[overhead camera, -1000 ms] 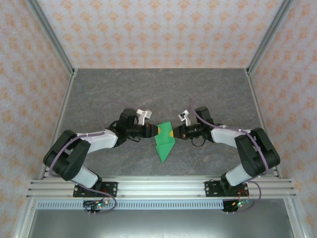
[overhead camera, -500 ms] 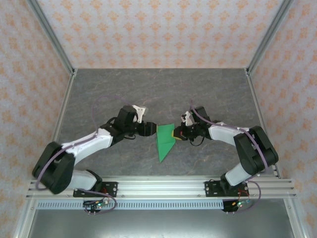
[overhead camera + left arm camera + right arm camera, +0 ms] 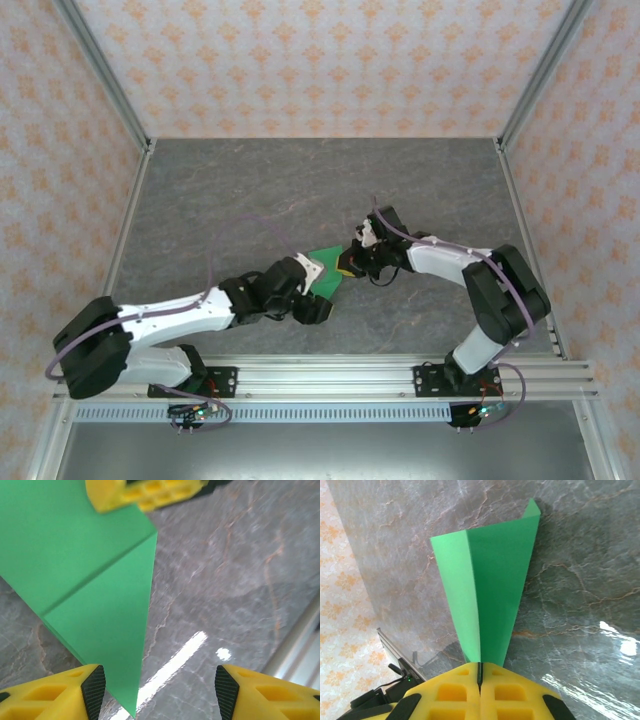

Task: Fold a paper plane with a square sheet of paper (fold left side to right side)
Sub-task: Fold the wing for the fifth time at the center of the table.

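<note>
The square sheet of paper (image 3: 329, 270) is bright green and folded into a narrow pointed dart with a centre crease, lying low over the grey table. My right gripper (image 3: 348, 262) is shut on its right edge; in the right wrist view the paper (image 3: 492, 575) fans out from between the closed yellow fingers of the gripper (image 3: 480, 667). My left gripper (image 3: 317, 298) stands open at the pointed near end. In the left wrist view the green tip (image 3: 95, 595) lies beside the left fingertip (image 3: 93, 690), not pinched, and the gripper (image 3: 160, 692) straddles bare table.
The grey marble-look table (image 3: 250, 190) is walled by patterned panels at the back and sides. An aluminium rail (image 3: 320, 378) carrying both arm bases runs along the near edge. The right gripper's yellow fingers (image 3: 145, 492) show at the top of the left wrist view.
My left gripper has opened, let go of the paper's left edge and swung toward the near edge, to the pointed tip. The right gripper stays shut on the paper and has shifted slightly left.
</note>
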Motion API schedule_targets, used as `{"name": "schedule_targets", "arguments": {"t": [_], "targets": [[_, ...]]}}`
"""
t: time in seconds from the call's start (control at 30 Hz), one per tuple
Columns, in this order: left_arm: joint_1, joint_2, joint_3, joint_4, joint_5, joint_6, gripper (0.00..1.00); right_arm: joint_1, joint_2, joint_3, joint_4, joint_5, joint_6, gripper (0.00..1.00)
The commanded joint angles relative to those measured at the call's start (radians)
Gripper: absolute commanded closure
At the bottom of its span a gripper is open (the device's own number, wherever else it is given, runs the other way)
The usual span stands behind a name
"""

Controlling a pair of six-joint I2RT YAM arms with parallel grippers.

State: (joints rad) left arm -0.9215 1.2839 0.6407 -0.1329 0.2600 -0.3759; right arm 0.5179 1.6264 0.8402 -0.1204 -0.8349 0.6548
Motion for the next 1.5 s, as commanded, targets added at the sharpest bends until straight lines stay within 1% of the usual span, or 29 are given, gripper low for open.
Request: {"name": "schedule_targets", "arguments": {"t": [0.0,0.17,0.37,0.63,0.9,1.03,1.2,1.27,1.3,1.47], "targets": [[-0.027,0.067,0.061,-0.013,-0.123,-0.020,0.38,0.006,0.024,0.031,-0.052,0.035,0.031,1.00],[-0.059,0.173,0.123,-0.041,-0.224,-0.014,0.38,0.011,0.032,0.034,-0.055,0.039,0.035,1.00],[-0.104,0.257,0.180,-0.084,-0.325,-0.011,0.38,0.012,0.038,0.041,-0.064,0.044,0.037,1.00],[-0.147,0.355,0.248,-0.165,-0.446,-0.017,0.46,0.014,0.046,0.049,-0.077,0.046,0.033,1.00],[-0.171,0.404,0.282,-0.196,-0.491,-0.018,0.57,0.014,0.056,0.060,-0.098,0.053,0.021,1.00],[-0.172,0.411,0.283,-0.194,-0.491,-0.018,0.61,0.013,0.061,0.067,-0.119,0.061,0.010,1.00],[-0.173,0.410,0.284,-0.196,-0.493,-0.020,0.70,0.013,0.058,0.071,-0.127,0.061,0.003,1.00],[-0.172,0.410,0.284,-0.196,-0.490,-0.021,0.76,0.013,0.055,0.073,-0.126,0.061,-0.001,1.00],[-0.173,0.409,0.283,-0.196,-0.490,-0.023,0.78,0.013,0.051,0.074,-0.127,0.063,-0.001,0.99],[-0.172,0.394,0.278,-0.191,-0.488,-0.027,0.87,0.013,0.025,0.094,-0.164,0.105,-0.027,0.86]]}}
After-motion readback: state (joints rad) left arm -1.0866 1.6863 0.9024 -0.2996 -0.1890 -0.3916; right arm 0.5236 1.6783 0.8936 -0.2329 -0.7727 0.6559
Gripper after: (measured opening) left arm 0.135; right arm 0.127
